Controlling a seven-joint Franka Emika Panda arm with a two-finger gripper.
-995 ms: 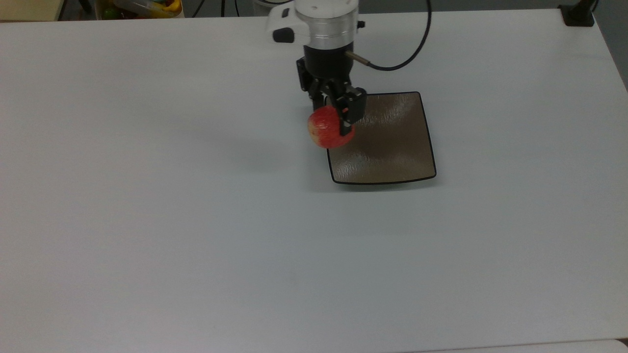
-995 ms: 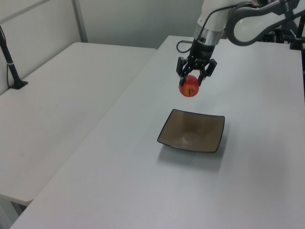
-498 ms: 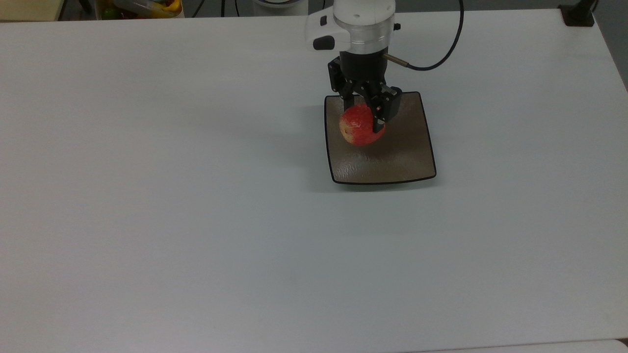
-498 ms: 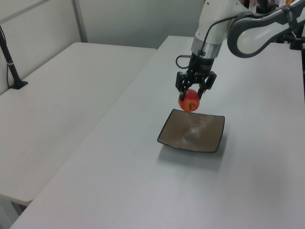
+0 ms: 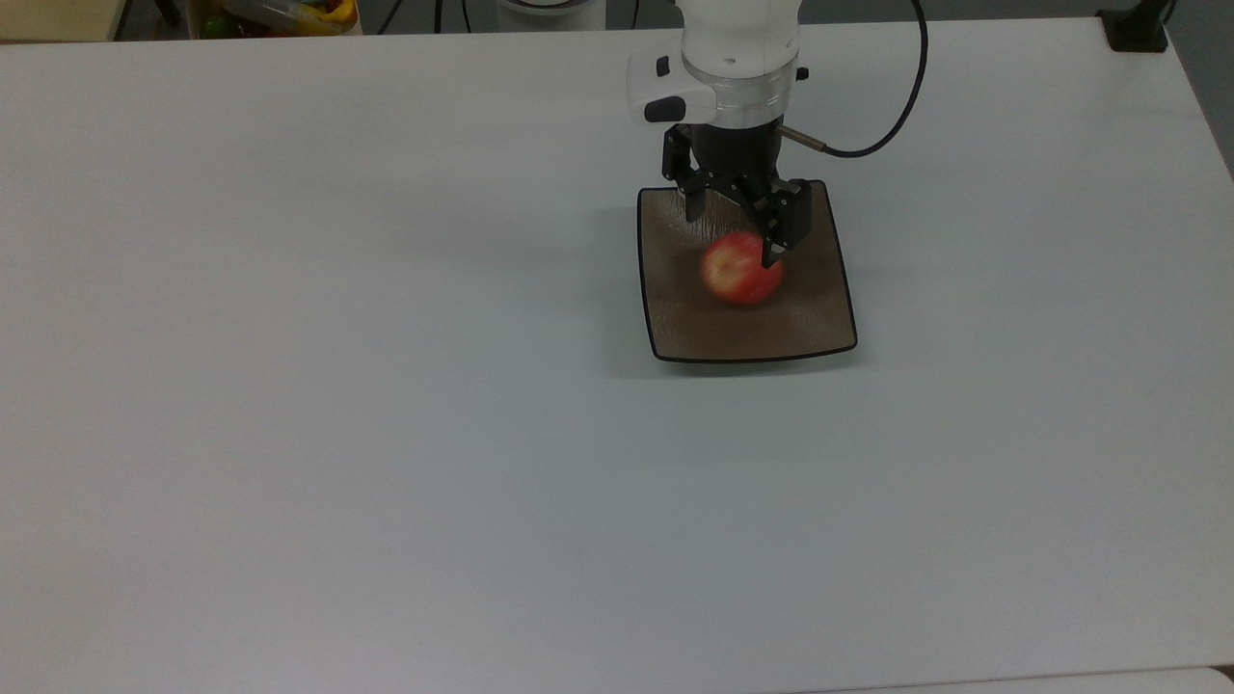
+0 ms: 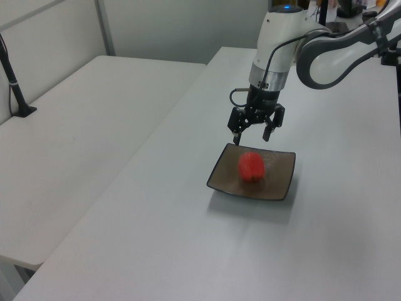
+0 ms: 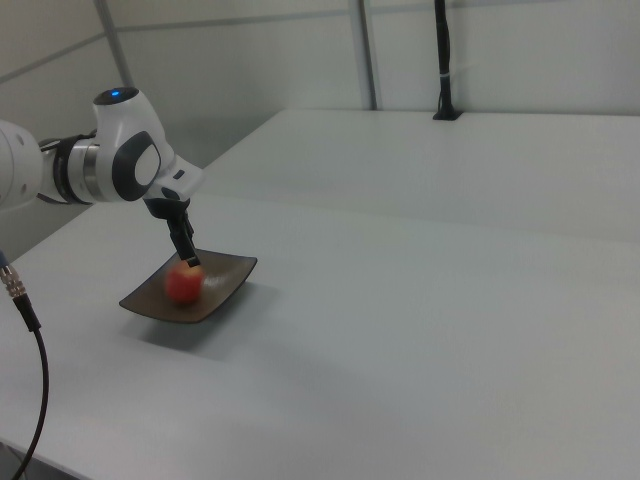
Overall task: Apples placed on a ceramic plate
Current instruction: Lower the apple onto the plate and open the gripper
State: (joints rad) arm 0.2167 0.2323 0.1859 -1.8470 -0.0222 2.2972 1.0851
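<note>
End effector (image 5: pixel 731 229) now released, fingers spread above plate (image 5: pixel 819 323); apple (image 5: pixel 740 269) dropped onto plate centre, blurred, maybe not settled. Placement essentially done.

We see a glossy brown plate (image 5: pixel 815 318) with ceramic-like sheen, its thin rim black. The apple (image 5: pixel 740 269) has smooth red skin. The white table (image 5: pixel 386 386) looks matt and smooth. The gripper (image 5: pixel 735 234) appears black, hard plastic or metal.

The apple (image 5: pixel 740 269) lies in the ceramic plate (image 5: pixel 821 323) on the table (image 5: pixel 386 434). The gripper (image 5: pixel 733 229) hangs just above the apple, apart from it
</note>
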